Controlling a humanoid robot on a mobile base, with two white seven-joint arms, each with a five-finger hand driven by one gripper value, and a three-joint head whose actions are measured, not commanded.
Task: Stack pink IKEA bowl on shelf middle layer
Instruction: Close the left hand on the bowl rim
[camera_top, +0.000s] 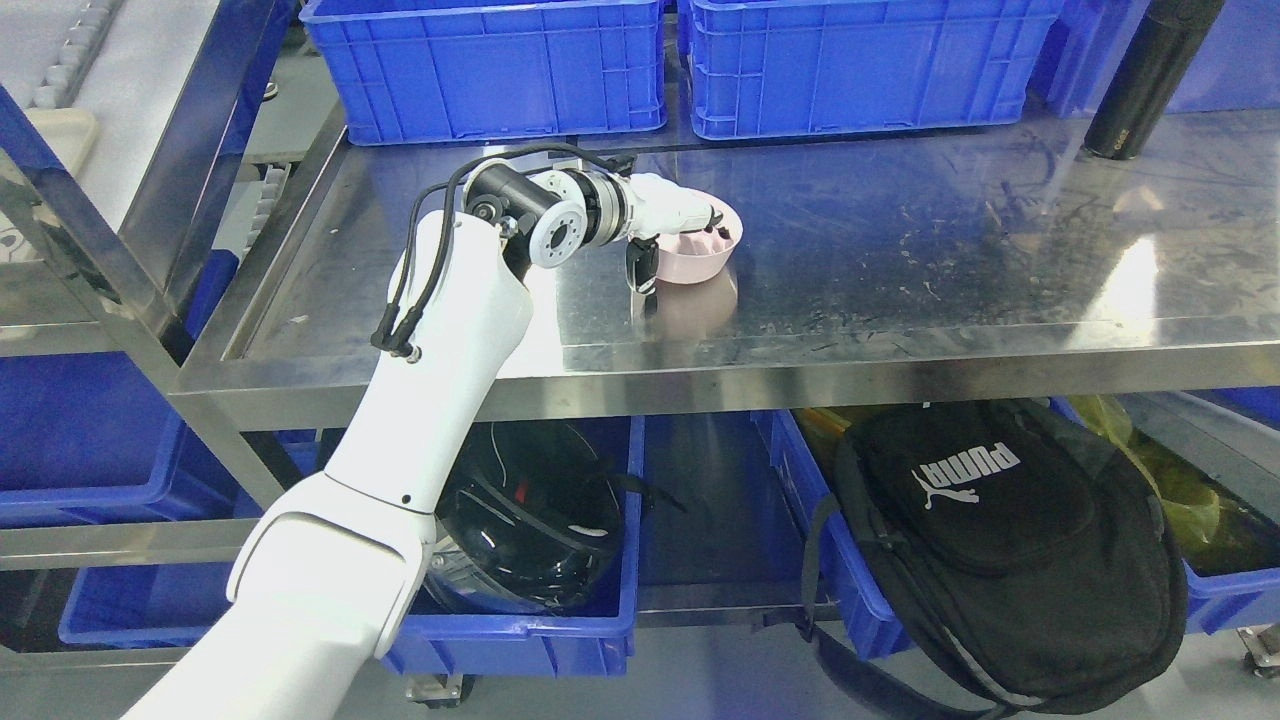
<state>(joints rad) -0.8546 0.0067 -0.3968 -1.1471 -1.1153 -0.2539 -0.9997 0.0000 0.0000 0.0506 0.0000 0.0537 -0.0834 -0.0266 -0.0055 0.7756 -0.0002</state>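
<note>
A pink bowl (700, 256) rests on the steel shelf (900, 270), left of its middle, with its reflection showing below it. My left hand (678, 228) reaches in from the lower left and straddles the bowl's near-left rim, its fingers hooked over the edge into the bowl and the thumb down the outer wall. The bowl looks level and touches the shelf surface. No second pink bowl is visible. The right arm is out of view.
Three blue crates (480, 70) (860, 60) stand along the back of the shelf. A black cylinder (1150, 80) leans at the back right. Below hang a black backpack (1000, 540) and a blue bin holding a black helmet (530, 520).
</note>
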